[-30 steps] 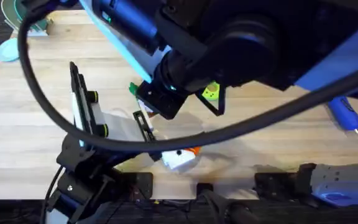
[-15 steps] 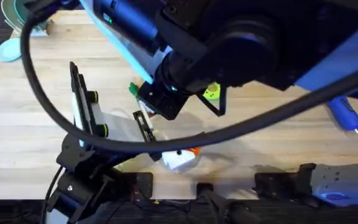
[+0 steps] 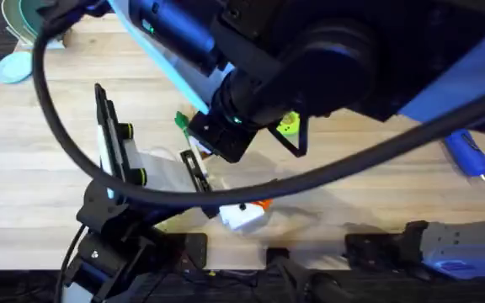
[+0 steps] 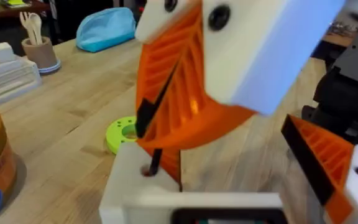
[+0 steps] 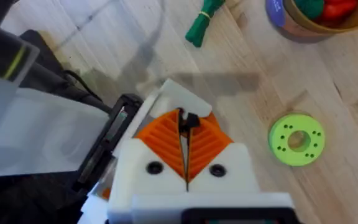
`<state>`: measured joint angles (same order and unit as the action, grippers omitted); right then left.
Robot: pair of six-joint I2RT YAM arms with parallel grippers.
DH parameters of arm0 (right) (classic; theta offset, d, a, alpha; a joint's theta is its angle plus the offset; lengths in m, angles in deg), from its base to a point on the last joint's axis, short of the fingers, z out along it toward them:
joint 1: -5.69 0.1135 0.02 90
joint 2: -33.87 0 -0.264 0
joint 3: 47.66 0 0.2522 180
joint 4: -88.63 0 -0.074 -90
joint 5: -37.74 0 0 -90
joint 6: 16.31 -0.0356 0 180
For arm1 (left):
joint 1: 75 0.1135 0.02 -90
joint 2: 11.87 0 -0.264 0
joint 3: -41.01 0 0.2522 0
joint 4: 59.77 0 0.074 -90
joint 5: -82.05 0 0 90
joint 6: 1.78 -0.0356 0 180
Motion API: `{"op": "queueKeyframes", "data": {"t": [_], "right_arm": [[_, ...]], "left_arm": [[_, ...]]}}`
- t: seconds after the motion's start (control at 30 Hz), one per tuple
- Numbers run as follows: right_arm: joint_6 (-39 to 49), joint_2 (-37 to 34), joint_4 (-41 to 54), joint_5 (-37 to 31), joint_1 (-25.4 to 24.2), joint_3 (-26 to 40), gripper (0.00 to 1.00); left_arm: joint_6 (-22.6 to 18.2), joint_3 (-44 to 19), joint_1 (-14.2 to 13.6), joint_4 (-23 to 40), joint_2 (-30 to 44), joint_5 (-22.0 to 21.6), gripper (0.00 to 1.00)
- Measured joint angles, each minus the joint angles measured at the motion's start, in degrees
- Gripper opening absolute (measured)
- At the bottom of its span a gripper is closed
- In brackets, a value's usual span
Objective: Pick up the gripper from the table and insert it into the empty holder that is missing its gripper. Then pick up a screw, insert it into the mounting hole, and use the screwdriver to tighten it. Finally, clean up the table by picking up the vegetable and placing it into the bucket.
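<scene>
My right gripper [image 5: 187, 124] is shut on a thin black screw [image 5: 187, 119], right above the white holder [image 5: 178, 93]. In the left wrist view the screw [image 4: 156, 134] runs down from the orange pads [image 4: 173, 93] into a hole in the top of the holder [image 4: 126, 186]. The holder is part of my left gripper [image 4: 328, 168]. Overhead, my left gripper's other finger shows near the table's front edge with its orange pad. The blue screwdriver [image 3: 466, 151] lies at the right. The green vegetable [image 5: 204, 17] lies near the bucket [image 5: 291, 22].
A bright green disc with holes [image 5: 297, 140] lies just beyond the holder. A blue pouch [image 4: 104, 28] and a cup of wooden spoons [image 4: 39, 50] stand at the far left. The raised right arm [image 3: 310, 59] hides the table's middle in the overhead view.
The right arm has edged slightly to the right. Nothing else has visibly moved.
</scene>
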<state>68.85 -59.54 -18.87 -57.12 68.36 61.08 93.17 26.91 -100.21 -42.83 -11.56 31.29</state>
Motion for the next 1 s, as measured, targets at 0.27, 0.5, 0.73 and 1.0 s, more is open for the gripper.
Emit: {"op": "queueKeyframes", "data": {"t": [0.27,0.5,0.73,1.0], "right_arm": [[0.15,-2.29,-0.52,0.19,-0.01,0.02,0.005],[0.15,-3.08,-1.46,0.17,-0.11,0.11,0.005],[0.19,-3.06,-1.97,-0.50,-0.22,0.11,0.482],[0.35,-1.12,-1.84,-1.49,-2.33,0.15,0.966]], "left_arm": [[0.03,0.00,0.00,0.02,0.00,0.02,0.992],[0.92,0.00,0.07,0.04,0.37,-0.50,0.993],[0.91,0.00,0.04,0.04,0.37,-0.26,0.993],[0.56,0.00,0.06,0.02,0.35,-0.02,0.993]]}}
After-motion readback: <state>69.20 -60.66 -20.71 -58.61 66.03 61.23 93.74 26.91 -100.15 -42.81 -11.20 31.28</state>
